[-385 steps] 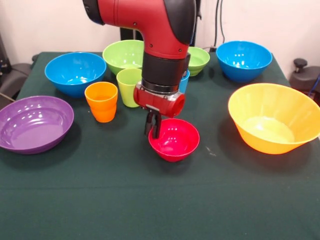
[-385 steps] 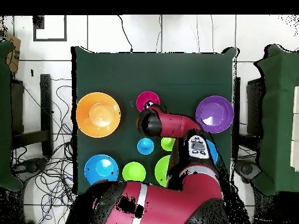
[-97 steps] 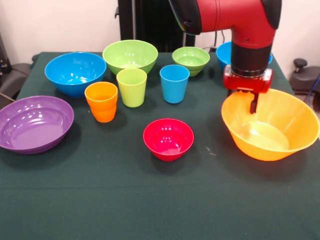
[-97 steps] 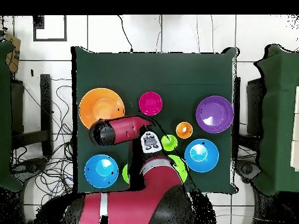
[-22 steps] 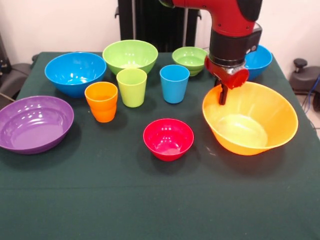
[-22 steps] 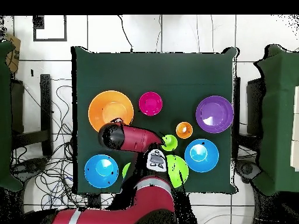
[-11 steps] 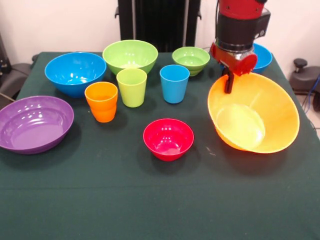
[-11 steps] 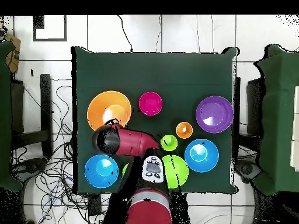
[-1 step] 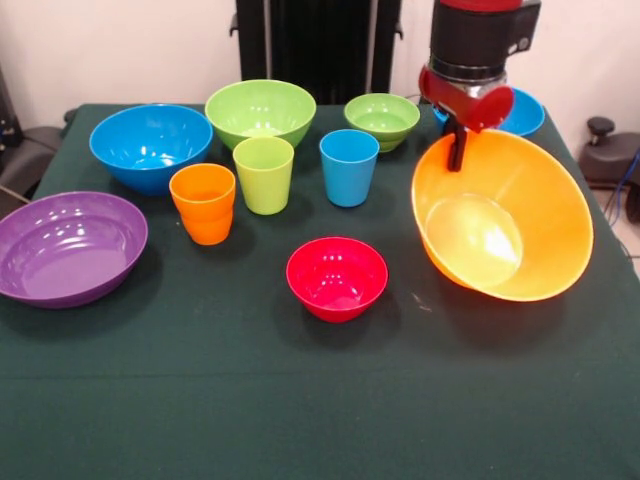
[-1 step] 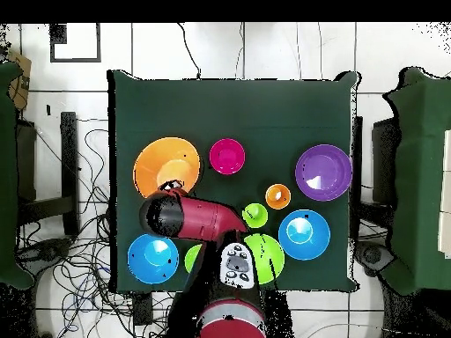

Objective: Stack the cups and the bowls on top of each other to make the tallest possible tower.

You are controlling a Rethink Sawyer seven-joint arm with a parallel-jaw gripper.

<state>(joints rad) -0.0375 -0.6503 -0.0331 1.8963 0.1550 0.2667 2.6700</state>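
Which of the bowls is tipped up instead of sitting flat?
The big yellow-orange bowl. The gripper has its far rim, and its opening tilts toward the camera, while every other bowl rests level on the table.

No legible text anywhere (seemingly).

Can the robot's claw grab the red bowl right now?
Probably not yet. The gripper is shut on the rim of the orange bowl, holding it tilted. The red bowl sits in the open with nothing over it, so it looks reachable once the orange bowl is let go.
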